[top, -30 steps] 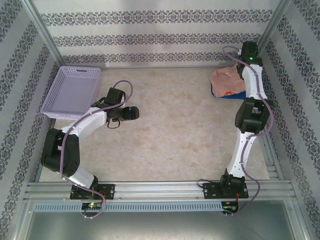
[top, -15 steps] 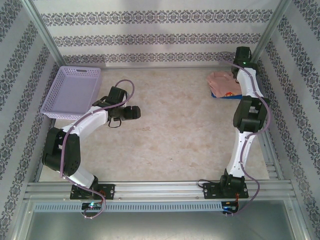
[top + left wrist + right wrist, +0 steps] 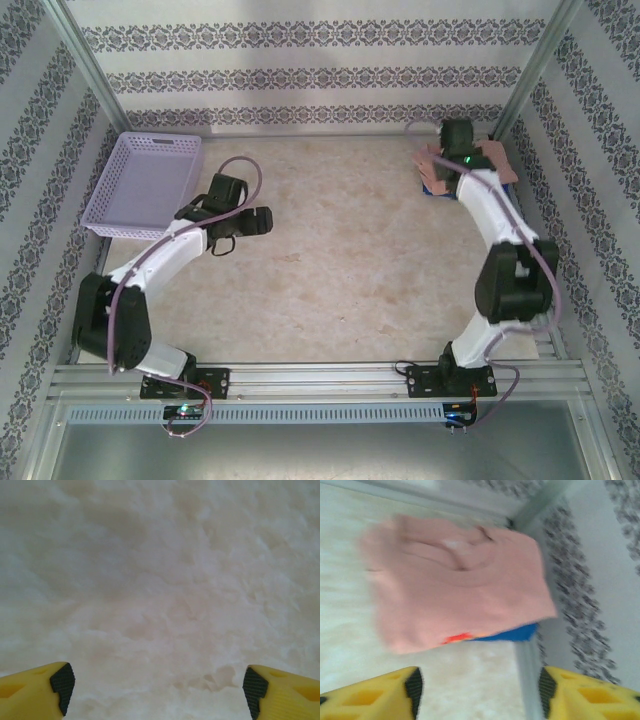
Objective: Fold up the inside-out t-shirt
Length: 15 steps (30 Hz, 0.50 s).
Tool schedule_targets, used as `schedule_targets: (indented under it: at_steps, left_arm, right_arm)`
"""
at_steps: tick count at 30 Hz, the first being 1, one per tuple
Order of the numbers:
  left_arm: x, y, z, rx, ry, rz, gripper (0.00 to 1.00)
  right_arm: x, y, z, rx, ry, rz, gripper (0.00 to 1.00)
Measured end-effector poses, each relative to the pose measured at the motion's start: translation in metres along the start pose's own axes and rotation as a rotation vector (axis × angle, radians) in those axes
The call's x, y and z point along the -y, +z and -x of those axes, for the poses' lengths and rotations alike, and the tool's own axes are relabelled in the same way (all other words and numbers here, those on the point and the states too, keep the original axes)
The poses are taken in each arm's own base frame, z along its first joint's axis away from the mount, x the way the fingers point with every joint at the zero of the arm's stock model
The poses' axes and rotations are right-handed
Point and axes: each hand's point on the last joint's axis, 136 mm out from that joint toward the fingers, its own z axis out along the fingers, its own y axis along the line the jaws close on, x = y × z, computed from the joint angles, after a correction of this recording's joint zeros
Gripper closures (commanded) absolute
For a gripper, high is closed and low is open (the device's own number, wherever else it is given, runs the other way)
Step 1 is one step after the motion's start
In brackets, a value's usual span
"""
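The inside-out t-shirt (image 3: 455, 587) is salmon-pink and lies as a flat folded packet in the far right corner of the table. A bit of orange print shows at its near edge. It rests on a bright blue t-shirt (image 3: 512, 634) that peeks out below it. My right gripper (image 3: 477, 690) is open just short of that near edge, nothing between its yellow fingers (image 3: 395, 690). From above, the right gripper (image 3: 455, 145) hovers over the t-shirt (image 3: 497, 160), hiding its middle. My left gripper (image 3: 262, 218) is open over bare table, jaws wide apart in the left wrist view (image 3: 157, 690).
A lilac basket (image 3: 145, 180) stands at the back left, beside the left arm. The patterned side wall and a metal corner post (image 3: 540, 502) are close behind the t-shirt. The blue t-shirt (image 3: 437, 190) pokes out along the near edge, mostly toward the side wall.
The right gripper has opened and swung left over the pile; the t-shirt now lies flat, free of the jaws. The left gripper opened slightly wider and shifted a little.
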Motion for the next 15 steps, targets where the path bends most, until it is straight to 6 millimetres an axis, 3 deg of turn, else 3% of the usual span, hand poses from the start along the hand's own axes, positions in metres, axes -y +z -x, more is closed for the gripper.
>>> schedule_targets:
  at_steps: [2,5,10,15]
  left_arm:
    - [-0.019,-0.013,0.008,0.101,0.009,0.081,0.00]
    - [-0.055,-0.032,0.010,0.241,0.019,0.233,0.00]
    - [-0.128,-0.036,-0.004,0.348,0.028,0.496,0.00]
    - [-0.175,0.001,-0.043,0.325,0.054,0.570,0.00]
  right_arm:
    - [-0.038,-0.030,-0.011,0.086,0.008,0.097,0.03]
    - [-0.065,-0.050,-0.042,0.146,0.047,0.174,0.02]
    - [-0.068,-0.026,-0.110,0.112,0.079,0.134,0.02]
    - [-0.070,0.008,-0.156,0.088,0.112,0.129,0.02]
